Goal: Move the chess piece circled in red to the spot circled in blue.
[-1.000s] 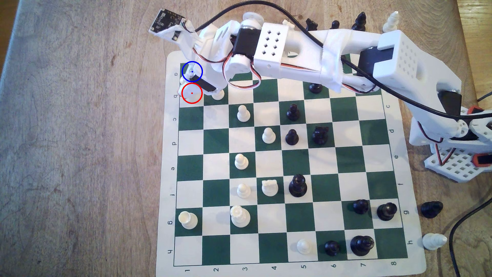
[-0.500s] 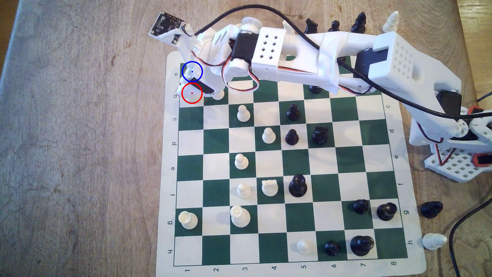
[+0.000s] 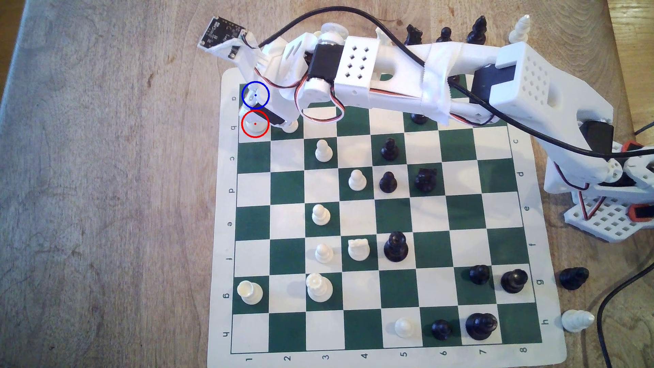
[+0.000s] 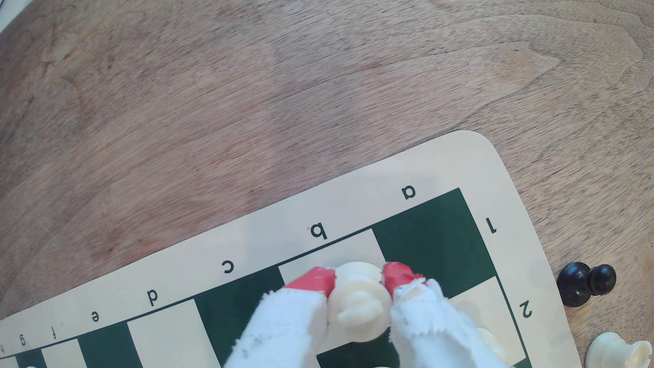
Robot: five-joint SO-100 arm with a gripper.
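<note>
The chess piece (image 4: 359,304), tall and cream-white, sits between my gripper's (image 4: 359,279) red-tipped fingers (image 4: 315,279), which press on both its sides over the white square b1. In the exterior view the chess piece (image 3: 253,124) lies inside the red circle under my gripper (image 3: 260,111). I cannot tell whether its base rests on the board. The spot (image 4: 435,240) is the dark green corner square a1 right beside it. The blue circle marks the spot (image 3: 246,88), partly covered by a finger.
A white pawn (image 3: 290,125) stands on b2, close behind the gripper. Off the board's corner lie a black pawn (image 4: 584,283) and a white piece (image 4: 619,350). The chessboard (image 3: 226,212) ends just past the spot, with bare wooden table past it.
The arm shifted slightly a second ago and has held still since. The fingers have just closed on the piece at b1, which now sits a little more inside the red circle.
</note>
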